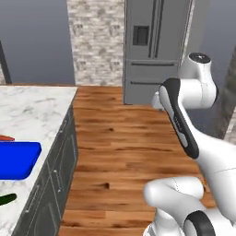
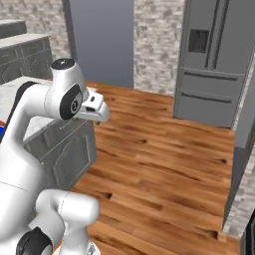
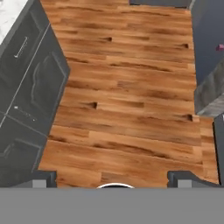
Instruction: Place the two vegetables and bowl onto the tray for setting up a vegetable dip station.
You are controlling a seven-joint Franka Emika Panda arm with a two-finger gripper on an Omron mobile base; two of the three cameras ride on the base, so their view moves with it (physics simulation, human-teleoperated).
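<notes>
Gripper (image 3: pixel 112 177) pointed down at bare wood floor (image 3: pixel 127 109), well off the counter (image 1: pixel 32 110). In the hand view the two finger tips (image 3: pixel 43 178) sat far apart at the bottom edge with nothing between them, so the pincer was spread and empty.

Tray (image 1: pixel 16 159) lay on the marble counter at the far left of the left base view, cut off by the frame edge. Carrot (image 1: pixel 6 137) showed as a small orange-red sliver just beyond the tray's far edge, touching or just beside the rim; cannot tell which. Cucumber (image 1: pixel 7 199) lay on the counter nearer the camera than the tray, apart from it, mostly cut off. What showed of its long axis ran roughly left-right across the frame, slightly tilted. Bowl could not be placed from these frames.

Key relation: all the task things seen lay to the robot's left of the arm, up on the counter, while the hand hung out over the floor with the cabinet fronts (image 3: pixel 26 100) along the left side of the hand view. Judged: no vegetable on the tray yet, task at its start. Next move likely needs the arm swung left, or the base driven closer, to bring the gripper over the counter. Cucumber looked the nearer pick.
</notes>
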